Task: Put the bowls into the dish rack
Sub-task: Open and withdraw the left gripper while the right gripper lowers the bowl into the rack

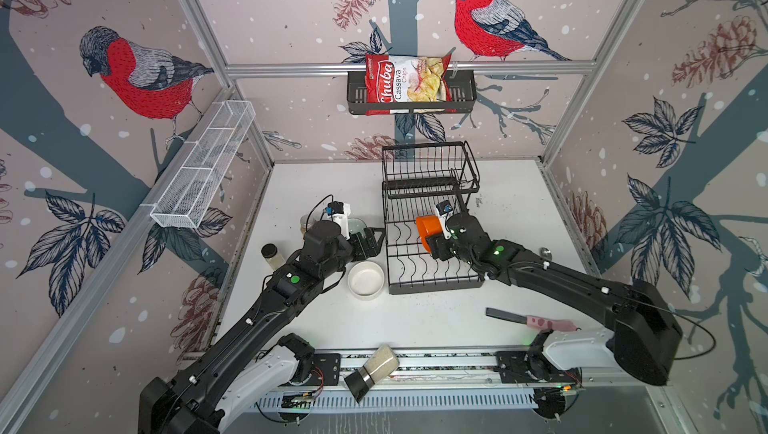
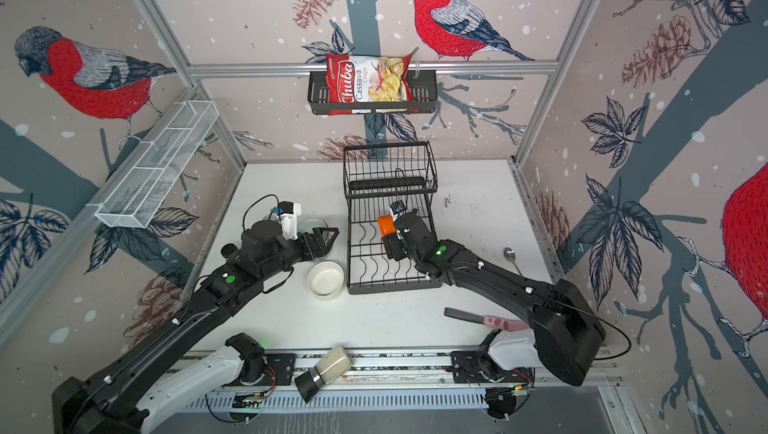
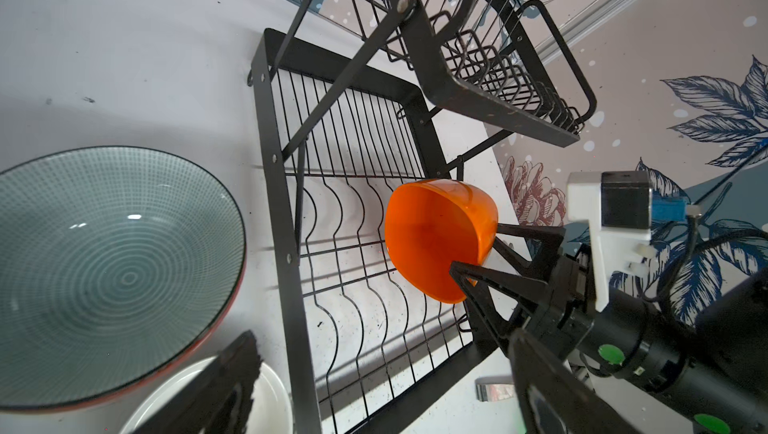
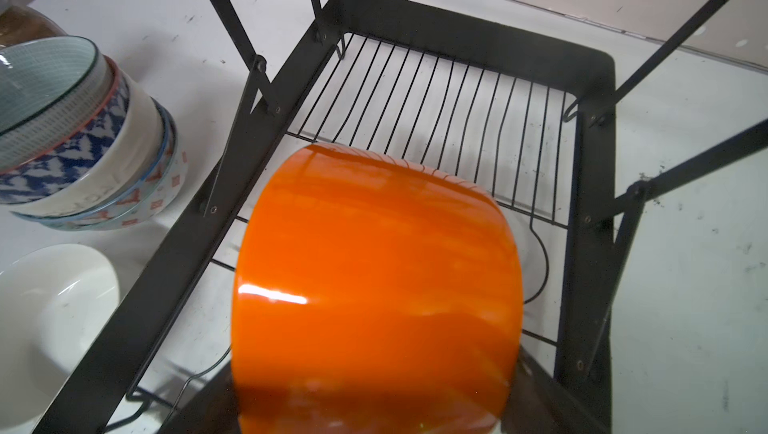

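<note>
Orange bowl is tipped on its side over the lower tier of the dish rack, its mouth facing the left arm (whether it touches the wavy wires cannot be told). The right gripper holds it across its body, one finger on either side. Just left of the rack, a stack of patterned bowls stands on the table, with a teal-glazed bowl on top. A white bowl rests upright beside the rack's front corner. The left gripper hangs near the stack, its jaws spread wide and holding nothing.
</note>
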